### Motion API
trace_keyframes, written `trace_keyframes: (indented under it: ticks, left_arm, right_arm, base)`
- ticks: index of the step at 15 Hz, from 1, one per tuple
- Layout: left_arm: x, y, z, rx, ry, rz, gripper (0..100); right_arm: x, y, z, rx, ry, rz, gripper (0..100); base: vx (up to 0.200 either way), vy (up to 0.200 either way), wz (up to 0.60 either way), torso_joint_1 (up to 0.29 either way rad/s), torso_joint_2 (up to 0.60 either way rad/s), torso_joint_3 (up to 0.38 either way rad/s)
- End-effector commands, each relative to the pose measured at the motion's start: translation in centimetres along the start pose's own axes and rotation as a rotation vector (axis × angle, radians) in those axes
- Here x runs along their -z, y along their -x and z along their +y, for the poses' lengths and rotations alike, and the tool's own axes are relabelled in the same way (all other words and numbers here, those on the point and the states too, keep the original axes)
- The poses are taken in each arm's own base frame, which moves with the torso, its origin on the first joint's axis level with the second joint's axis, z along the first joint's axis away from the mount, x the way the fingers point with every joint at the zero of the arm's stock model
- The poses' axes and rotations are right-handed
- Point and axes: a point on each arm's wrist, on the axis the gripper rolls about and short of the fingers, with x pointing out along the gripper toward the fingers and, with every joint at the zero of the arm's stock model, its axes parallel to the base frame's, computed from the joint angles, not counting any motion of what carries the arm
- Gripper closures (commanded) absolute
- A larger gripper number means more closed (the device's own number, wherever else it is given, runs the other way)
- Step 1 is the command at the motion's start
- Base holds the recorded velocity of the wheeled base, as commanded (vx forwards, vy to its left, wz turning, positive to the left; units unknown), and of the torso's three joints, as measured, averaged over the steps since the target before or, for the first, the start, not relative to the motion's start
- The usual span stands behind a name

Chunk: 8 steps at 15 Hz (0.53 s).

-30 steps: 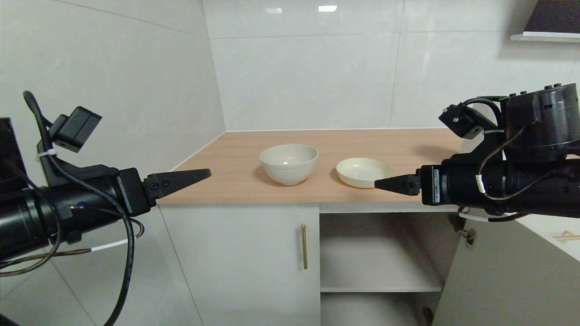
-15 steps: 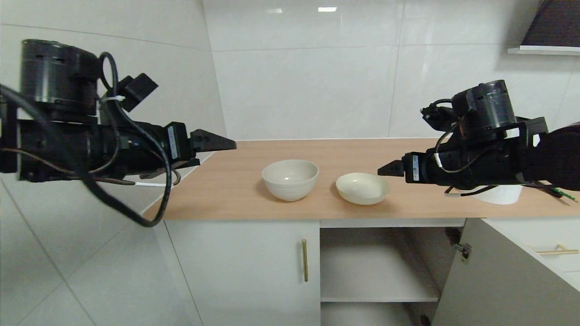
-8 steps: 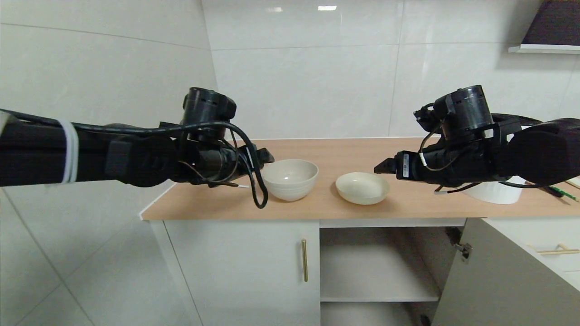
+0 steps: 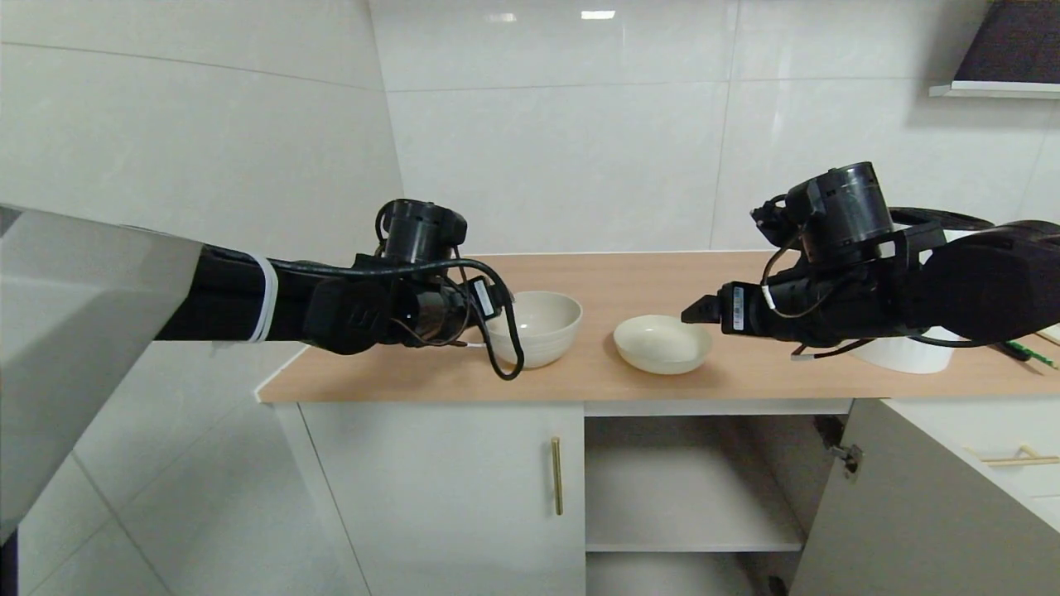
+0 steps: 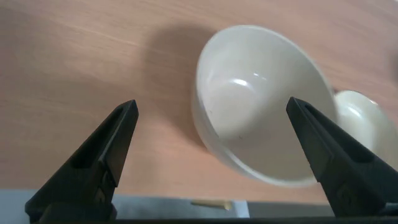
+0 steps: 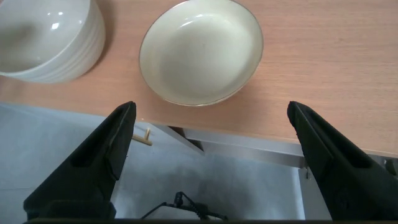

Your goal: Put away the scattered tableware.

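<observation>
Deep bowl: a cream, ribbed ceramic bowl [image 4: 538,325] stands upright on the light wooden countertop [image 4: 613,277], near its front edge and to the left of the shallow dish.
Shallow dish: a pale cream, low round dish [image 4: 662,343] sits upright on the same countertop just beside the deep bowl, with a small gap between them.
Left gripper: the left gripper [image 5: 211,104] is level with the deep bowl at its left side. Its two black fingers [image 5: 99,162] are spread wide, and in the wrist view the bowl lies between them. Whether either finger touches the bowl I cannot tell.
Right gripper: the right gripper [image 6: 210,109] hangs above the countertop just right of the shallow dish. Its fingers [image 6: 96,162] are released and wide apart, holding nothing, and in the wrist view the dish lies ahead between them.
Cabinet: in the white base cabinet under the countertop, the left door is closed and has a slim brass handle [image 4: 556,463]. The right compartment stands open with a white shelf [image 4: 687,530] inside, its door [image 4: 911,505] swung out to the right.
Other: a white round container [image 4: 907,352] rests on the countertop behind the right arm.
</observation>
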Motion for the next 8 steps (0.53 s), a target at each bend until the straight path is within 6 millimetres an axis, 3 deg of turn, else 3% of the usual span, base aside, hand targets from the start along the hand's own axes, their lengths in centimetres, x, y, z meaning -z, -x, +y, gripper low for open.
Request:
trace_keyframes:
  ticks: [1,8]
  left_arm:
    - [0.26,-1.26,0.49,-0.022,0.004,0.007,0]
    - [0.91,-1.82,0.54,-0.030,-0.004,0.026,0]
  right_arm:
    - [-0.01,0.07,0.06,-0.002,0.001,-0.001,0]
    - [-0.16,0.84,0.01,-0.007,-0.002,-0.014,0]
  base:
    - [0.000,0.000,0.00,0.000,0.00,0.000]
    - [0.000,0.000,0.00,0.000,0.00,0.000]
